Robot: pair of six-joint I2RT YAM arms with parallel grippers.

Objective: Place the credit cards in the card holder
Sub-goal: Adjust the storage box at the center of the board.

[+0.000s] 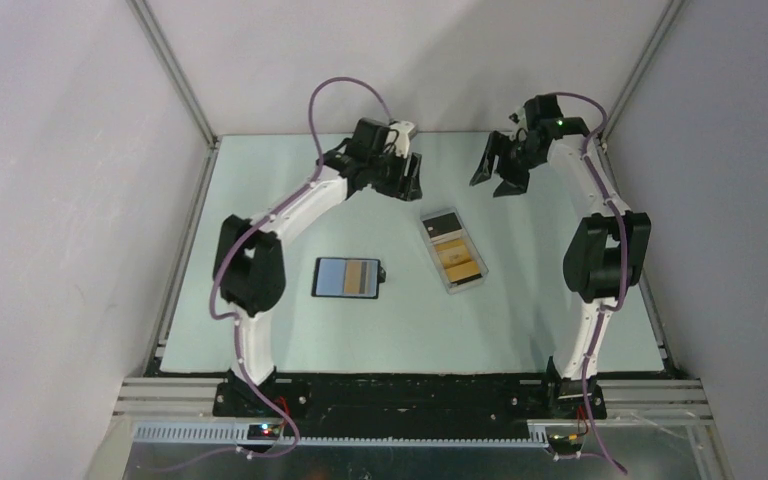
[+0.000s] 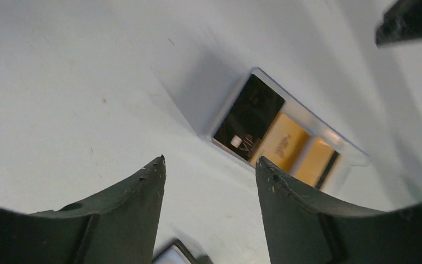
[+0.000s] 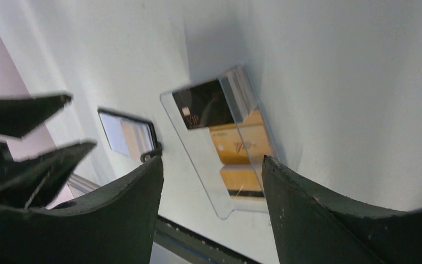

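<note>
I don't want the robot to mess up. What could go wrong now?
The credit cards lie flat and overlapping in the clear tray, so the right gripper may slip or grab two. The card holder lies unheld on the table, so pushing a card in might slide it away.

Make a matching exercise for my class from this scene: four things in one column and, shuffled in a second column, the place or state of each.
Column A
1. card holder
2. credit cards
3. left end effector
4. right end effector

Column B
a. open and empty, at the far right
b. lying in the clear tray
c. lying flat, left of the tray
d. open and empty, at the far middle

Pairs: 1-c, 2-b, 3-d, 4-a
</note>
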